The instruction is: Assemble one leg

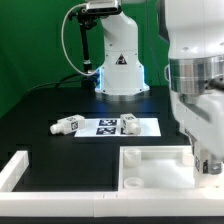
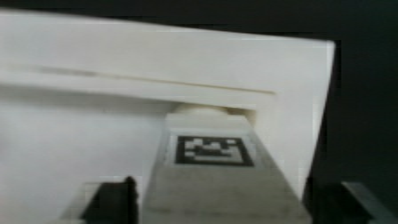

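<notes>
In the wrist view a white leg (image 2: 221,185) with a black-and-white tag on its face stands between my two dark fingers (image 2: 118,200). My gripper (image 2: 221,208) is opening around it. The leg's far end meets the large white panel (image 2: 107,110). In the exterior view my gripper (image 1: 206,160) is low at the panel's (image 1: 150,160) right corner, and the leg is mostly hidden there. Another leg (image 1: 70,126) lies on the black table, just off the left end of the marker board.
The marker board (image 1: 118,126) lies mid-table. The robot base (image 1: 121,60) stands behind it. A white L-shaped rail (image 1: 14,170) runs along the front left. The arm's bulk fills the exterior view's right side.
</notes>
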Robot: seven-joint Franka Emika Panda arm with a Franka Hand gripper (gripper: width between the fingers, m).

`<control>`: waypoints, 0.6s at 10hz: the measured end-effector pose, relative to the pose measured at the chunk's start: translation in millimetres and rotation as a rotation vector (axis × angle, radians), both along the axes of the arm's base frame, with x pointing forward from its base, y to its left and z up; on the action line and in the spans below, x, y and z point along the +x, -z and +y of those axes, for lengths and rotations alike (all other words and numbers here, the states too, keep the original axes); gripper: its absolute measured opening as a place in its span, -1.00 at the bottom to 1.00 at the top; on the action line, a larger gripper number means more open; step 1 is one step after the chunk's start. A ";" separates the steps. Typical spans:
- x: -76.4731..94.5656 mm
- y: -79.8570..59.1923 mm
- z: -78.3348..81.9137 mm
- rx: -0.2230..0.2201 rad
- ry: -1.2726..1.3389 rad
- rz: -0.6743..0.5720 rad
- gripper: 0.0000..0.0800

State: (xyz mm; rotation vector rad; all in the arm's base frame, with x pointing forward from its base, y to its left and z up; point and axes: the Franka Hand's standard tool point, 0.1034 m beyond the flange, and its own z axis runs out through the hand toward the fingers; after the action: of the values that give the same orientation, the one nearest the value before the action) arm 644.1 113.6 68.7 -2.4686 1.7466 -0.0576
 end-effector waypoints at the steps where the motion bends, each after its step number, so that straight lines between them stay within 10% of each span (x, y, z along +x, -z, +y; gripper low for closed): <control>1: 0.3 -4.3 6.0 -0.028 -0.213 -0.043 0.29; 6: -1.8 -7.8 12.0 -0.086 -0.578 -0.081 0.62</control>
State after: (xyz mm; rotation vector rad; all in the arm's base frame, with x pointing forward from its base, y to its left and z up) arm 642.3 125.6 76.4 -2.8801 0.9641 -0.1781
